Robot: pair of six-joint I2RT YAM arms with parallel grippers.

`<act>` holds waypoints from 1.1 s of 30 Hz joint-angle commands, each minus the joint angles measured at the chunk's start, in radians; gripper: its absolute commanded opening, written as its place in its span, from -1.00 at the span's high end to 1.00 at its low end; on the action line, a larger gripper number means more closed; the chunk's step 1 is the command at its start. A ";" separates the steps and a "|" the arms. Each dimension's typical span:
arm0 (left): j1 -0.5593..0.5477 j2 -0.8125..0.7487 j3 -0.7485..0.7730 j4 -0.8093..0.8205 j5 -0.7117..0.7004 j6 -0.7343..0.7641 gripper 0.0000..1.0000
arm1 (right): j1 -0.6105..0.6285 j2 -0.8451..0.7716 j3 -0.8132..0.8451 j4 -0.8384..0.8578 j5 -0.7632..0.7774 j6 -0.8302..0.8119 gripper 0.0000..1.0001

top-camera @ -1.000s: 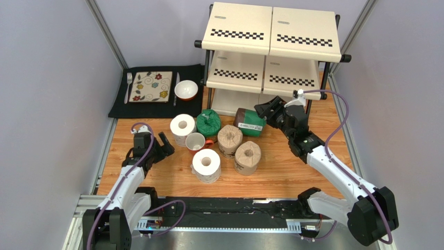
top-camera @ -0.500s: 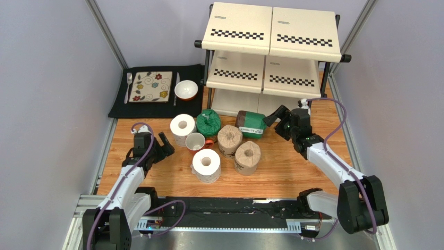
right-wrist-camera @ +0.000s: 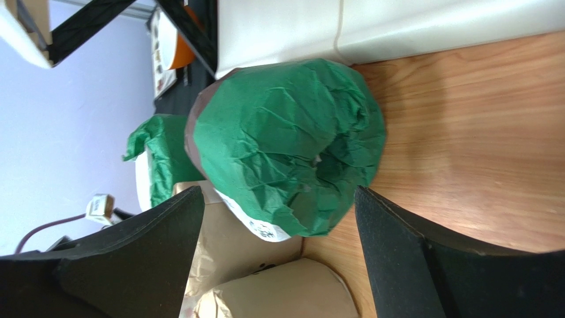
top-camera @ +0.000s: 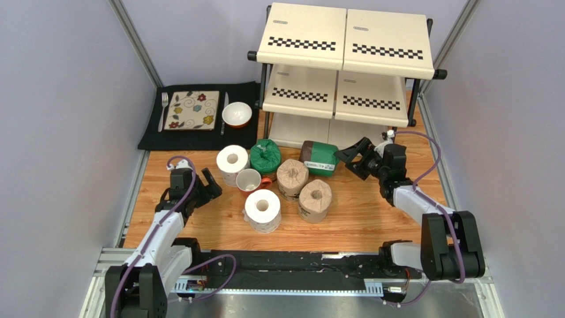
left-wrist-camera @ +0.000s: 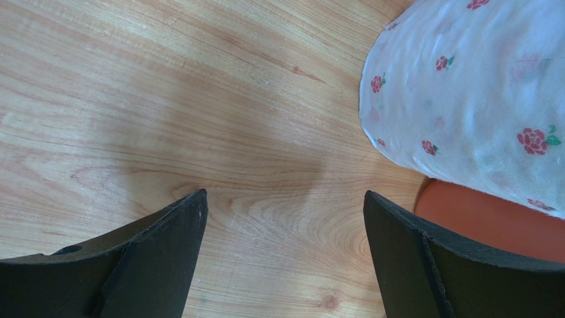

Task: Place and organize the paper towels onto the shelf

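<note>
Right gripper (top-camera: 347,159) sits low over the table (top-camera: 371,212), jaws spread wide and clamped on nothing, pointed straight at the green roll on its side (top-camera: 318,158). The wrist view shows why it matters: that roll lies on the wood with its crumpled end facing the fingers, backed up against the cream panel of the shelf's (top-camera: 345,66) lowest tier, so it is at the shelf but not on it. The fingers are still short of it, at its near end, which reads to me as a lineup for a grab rather than a hold. All 3 tiers look bare from above. The other 5 rolls wait in a cluster mid-table: the upright green roll (top-camera: 267,156), 2 tan ones (top-camera: 292,177) (top-camera: 315,199), and 2 white ones (top-camera: 232,162) (top-camera: 262,209), with the mug (top-camera: 250,179) wedged among them. Left gripper (top-camera: 207,183) hangs just beside the far white roll, jaws wide apart as well, only bare wood between them in its own camera. So 0 of 6 shelved by my count. The risk: a lying roll can trundle away if 1 finger touches first.
</note>
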 commanded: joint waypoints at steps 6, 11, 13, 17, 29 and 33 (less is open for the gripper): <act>0.005 0.001 0.030 0.006 0.004 0.012 -0.91 | -0.005 0.113 -0.016 0.249 -0.130 0.077 -0.71; 0.005 0.005 0.030 0.008 0.004 0.011 -0.91 | -0.003 0.171 -0.026 0.340 -0.176 0.120 -0.69; 0.005 0.005 0.031 0.006 0.005 0.011 -0.91 | -0.003 0.200 -0.027 0.374 -0.193 0.127 -0.68; 0.004 0.004 0.031 0.005 0.005 0.012 -0.91 | -0.003 0.250 -0.038 0.452 -0.221 0.163 -0.67; 0.004 0.002 0.033 -0.003 -0.001 0.017 -0.91 | -0.003 0.492 -0.056 0.890 -0.328 0.385 -0.60; 0.005 0.005 0.031 -0.003 -0.003 0.015 -0.91 | -0.005 0.523 -0.052 0.955 -0.321 0.404 -0.57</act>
